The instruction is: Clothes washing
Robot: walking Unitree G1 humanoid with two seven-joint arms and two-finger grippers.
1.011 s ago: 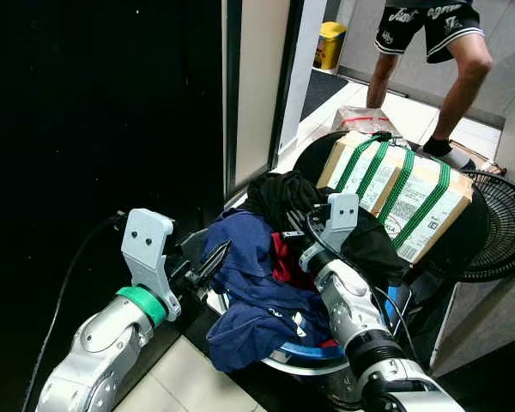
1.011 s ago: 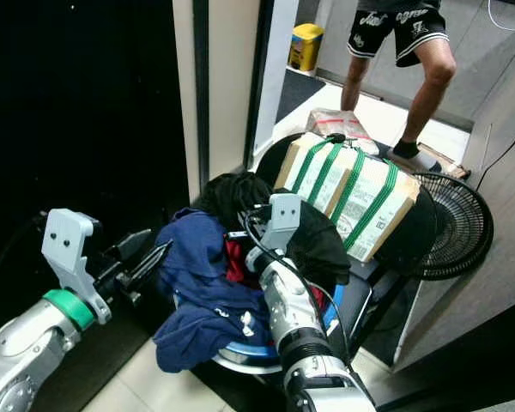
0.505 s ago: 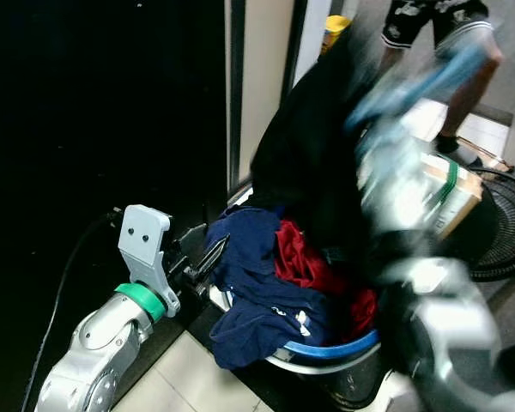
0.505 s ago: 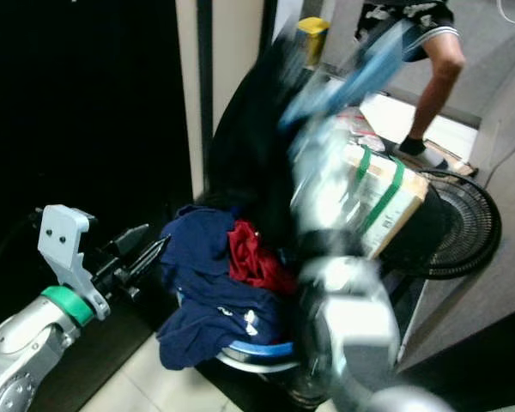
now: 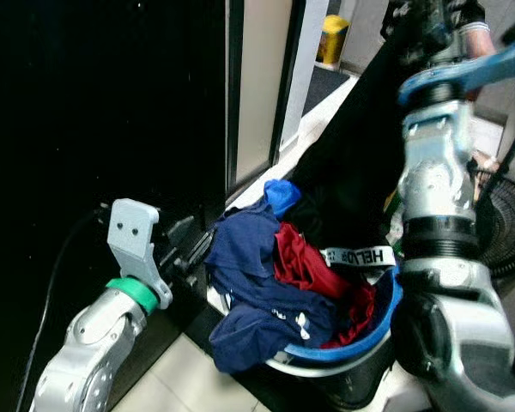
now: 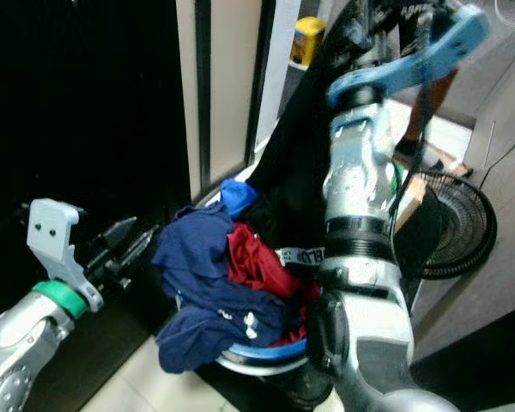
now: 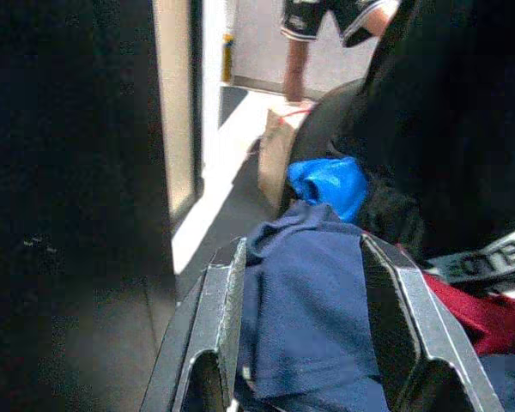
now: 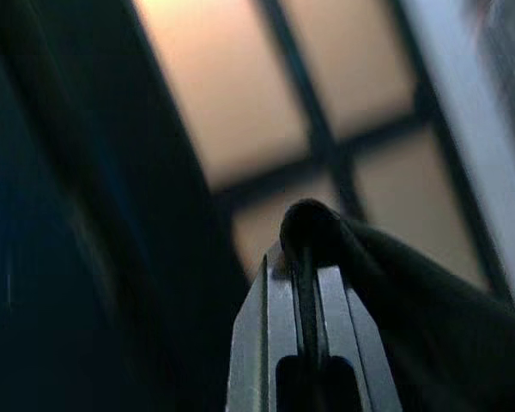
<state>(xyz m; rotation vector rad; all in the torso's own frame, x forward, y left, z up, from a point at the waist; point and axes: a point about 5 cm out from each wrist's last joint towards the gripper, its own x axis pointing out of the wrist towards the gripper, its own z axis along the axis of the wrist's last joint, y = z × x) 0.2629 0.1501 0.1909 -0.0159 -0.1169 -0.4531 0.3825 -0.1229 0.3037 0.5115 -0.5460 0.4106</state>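
Observation:
A round laundry basket with a blue rim holds a navy garment, a red one and a bright blue cloth. My right arm is raised high above the basket. In the right wrist view my right gripper is shut on a black garment, which hangs in a long drape down into the basket, its white lettered waistband lying across the pile. My left gripper stands open at the basket's left side, and the navy garment shows between its fingers.
A dark opening fills the left, with a black cable running past my left arm. Behind the basket are a black floor fan, a yellow bin and a person's legs on the tiled floor.
My right arm has swung up from the basket, pulling the black garment out and high. The left gripper has drawn back slightly to the left. The bright blue cloth is uncovered.

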